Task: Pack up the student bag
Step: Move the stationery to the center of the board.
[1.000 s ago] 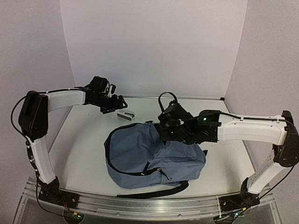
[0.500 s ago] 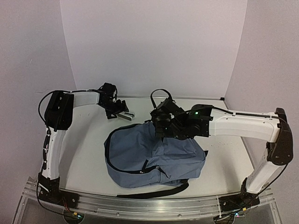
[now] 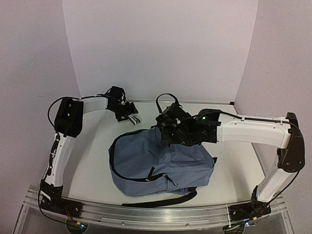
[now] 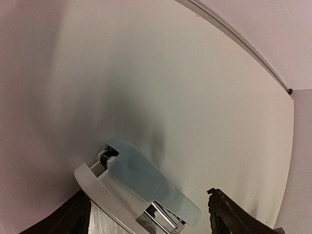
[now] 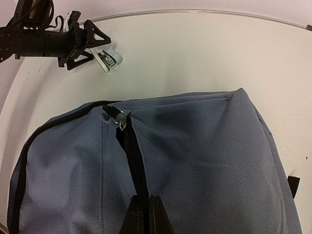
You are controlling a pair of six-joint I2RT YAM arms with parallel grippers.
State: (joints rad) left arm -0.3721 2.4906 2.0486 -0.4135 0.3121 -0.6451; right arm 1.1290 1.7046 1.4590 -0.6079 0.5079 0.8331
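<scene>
At about 10 o'clock on the pale desk (image 3: 92,146), the left end effector (image 3: 131,115) is down at the surface with its jaws spread wide. The left wrist view shows one black finger on either side of a small stapler with a white body and a pale blue top (image 4: 141,185). The stapler lies flat between the fingers, and I cannot tell whether either one touches it. This looks like the lead-in to a grasp: the jaws are set across the stapler's narrow width so that closing would catch both long sides.

The large, soft slate-blue fabric backpack (image 3: 156,163) slumps on its side in the middle of the desk, leaning toward 6 o'clock. The stapler lies just beyond its 11 o'clock corner. A black zipper track (image 5: 129,156) runs down from a small metal pull (image 5: 120,122). The frames do not show whether the main compartment is open.

The right end effector (image 5: 144,214) sits at the backpack's 12 o'clock edge. Its jaws are pinched together on the fabric at the zipper line, and the arm's own black cable arches above it. The grip there probably serves to steady the limp cloth, and perhaps to lift it, so the mouth can take the stapler. Packing seems to be at an early stage.
</scene>
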